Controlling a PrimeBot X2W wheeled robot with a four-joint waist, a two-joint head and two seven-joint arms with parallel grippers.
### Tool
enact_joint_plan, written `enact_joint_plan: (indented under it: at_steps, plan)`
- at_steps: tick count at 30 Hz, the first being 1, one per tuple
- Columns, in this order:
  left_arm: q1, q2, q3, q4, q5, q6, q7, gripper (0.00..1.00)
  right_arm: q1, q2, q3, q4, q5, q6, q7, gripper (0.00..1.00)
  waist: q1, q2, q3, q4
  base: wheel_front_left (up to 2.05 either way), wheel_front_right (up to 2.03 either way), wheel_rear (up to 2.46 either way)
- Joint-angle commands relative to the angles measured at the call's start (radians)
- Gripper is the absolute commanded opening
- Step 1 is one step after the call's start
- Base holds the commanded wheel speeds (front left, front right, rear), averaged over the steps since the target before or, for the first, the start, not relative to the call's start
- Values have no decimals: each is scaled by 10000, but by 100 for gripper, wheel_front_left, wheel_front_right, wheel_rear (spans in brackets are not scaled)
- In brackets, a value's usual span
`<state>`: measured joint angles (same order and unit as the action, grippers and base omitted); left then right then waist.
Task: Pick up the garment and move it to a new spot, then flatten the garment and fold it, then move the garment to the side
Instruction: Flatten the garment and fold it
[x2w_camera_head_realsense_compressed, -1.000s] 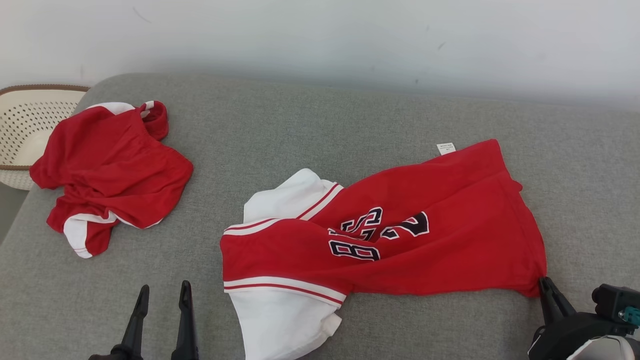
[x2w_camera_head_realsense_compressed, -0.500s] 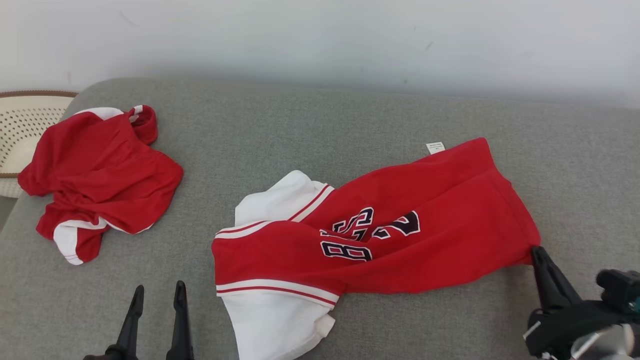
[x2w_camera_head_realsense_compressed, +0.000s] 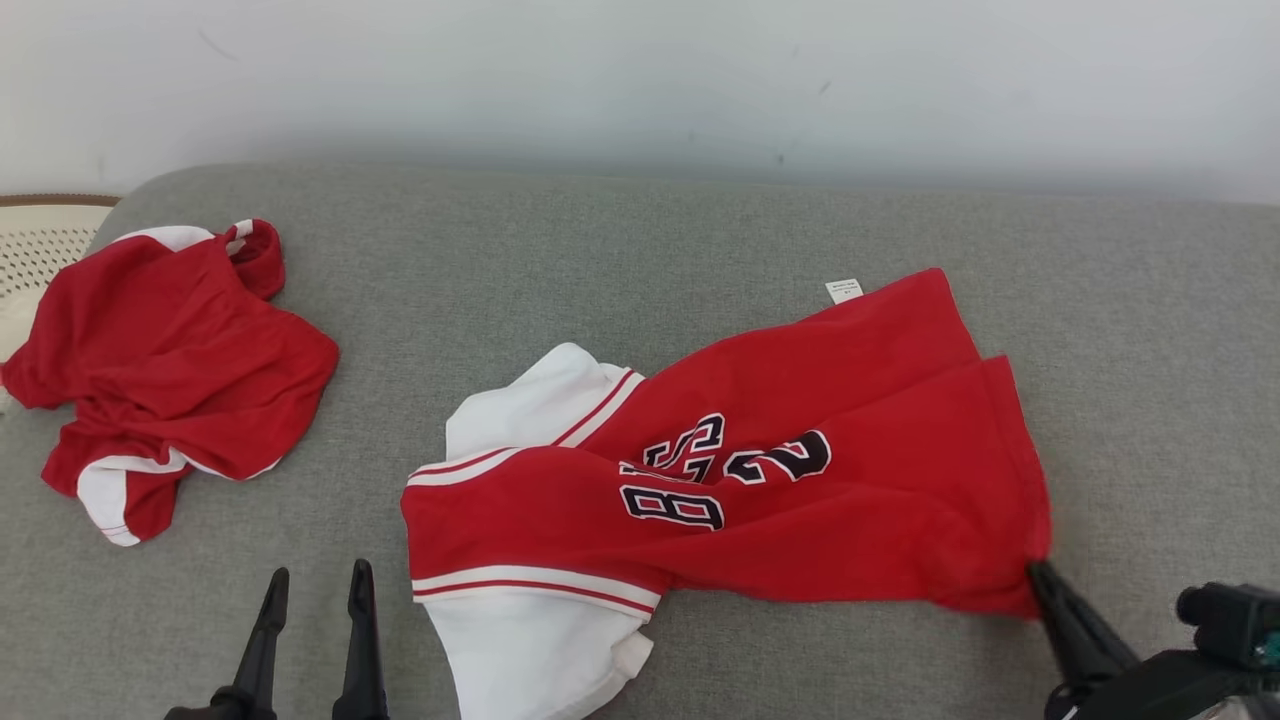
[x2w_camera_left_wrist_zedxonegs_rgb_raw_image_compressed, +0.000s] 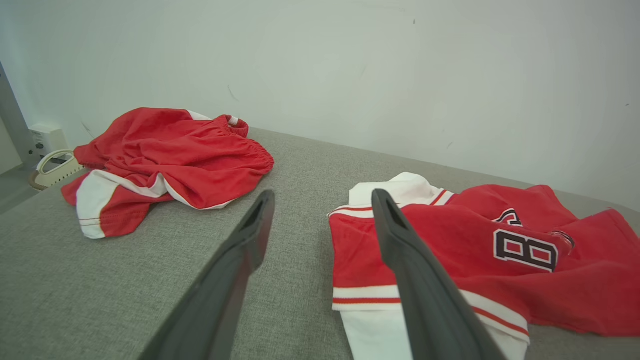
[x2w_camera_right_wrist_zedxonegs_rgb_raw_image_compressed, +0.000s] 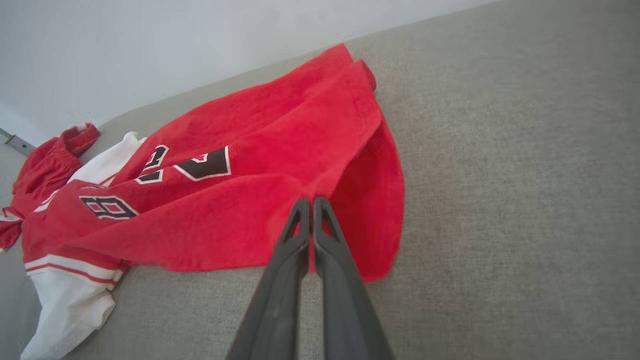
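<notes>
A grey fabric-covered surface with a rounded far-left corner meets a pale wall. Two pieces of clothing lie on it, well apart. A red and white jersey with dark numerals stretches creased across the middle and right. A crumpled red garment with white trim lies near the left edge.

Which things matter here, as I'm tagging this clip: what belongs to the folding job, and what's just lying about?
Job: jersey; right gripper, shut on the jersey's red corner; left gripper, open, near the white sleeve.
Lying about: red shorts; basket.
</notes>
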<state>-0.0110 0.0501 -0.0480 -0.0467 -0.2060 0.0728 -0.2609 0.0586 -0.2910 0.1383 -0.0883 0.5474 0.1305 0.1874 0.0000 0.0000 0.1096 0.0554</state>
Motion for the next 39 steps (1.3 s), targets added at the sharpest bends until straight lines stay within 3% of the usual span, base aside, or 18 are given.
enact_joint_plan:
  at_steps: [1, 12, 18, 19, 20, 21, 29, 39]
  plan:
    - [-66, 5, 7, 22, -21, 15, -56, 100, 165, -70, 132, -95, 244, 5, 98, 0, 0, 0, -1, 13, 0, 0, 0]
    - [28, 4, 94, 59, -4, 39, -56, 100, 803, -930, 274, -318, 1122, 5, 966, 0, 0, 0, -27, -109, 0, 0, 0]
    - [-1, 4, 42, 82, -32, 43, -56, 100, 1171, -1062, 240, -259, 1396, 5, 1722, 0, 0, 0, -16, -209, 0, 0, 0]
    - [-6, 5, 39, 80, -36, 40, -56, 100, 1178, -1042, 196, -203, 1359, 5, 1793, 14, 0, 0, -14, -215, 0, 0, 0]
    - [-10, 5, 37, 77, -37, 37, -56, 100, 1135, -1088, 99, -169, 1143, 5, 1697, 82, 0, 0, -9, -219, 0, 0, 0]
    - [-16, 5, 33, 80, -36, 29, -56, 100, 1073, -1042, -15, -91, 1037, 5, 1586, 100, 0, 0, -5, -221, 0, 0, 0]
    - [52, 5, 94, 116, 18, -32, -56, 100, 580, -769, -288, 74, 156, 5, 296, 100, 0, 0, -113, -114, 0, 0, 0]
    - [228, 5, 267, -113, 260, -28, -56, 100, -414, -74, -485, 481, -1630, 5, -2484, 100, 0, 0, -412, -26, 0, 0, 0]
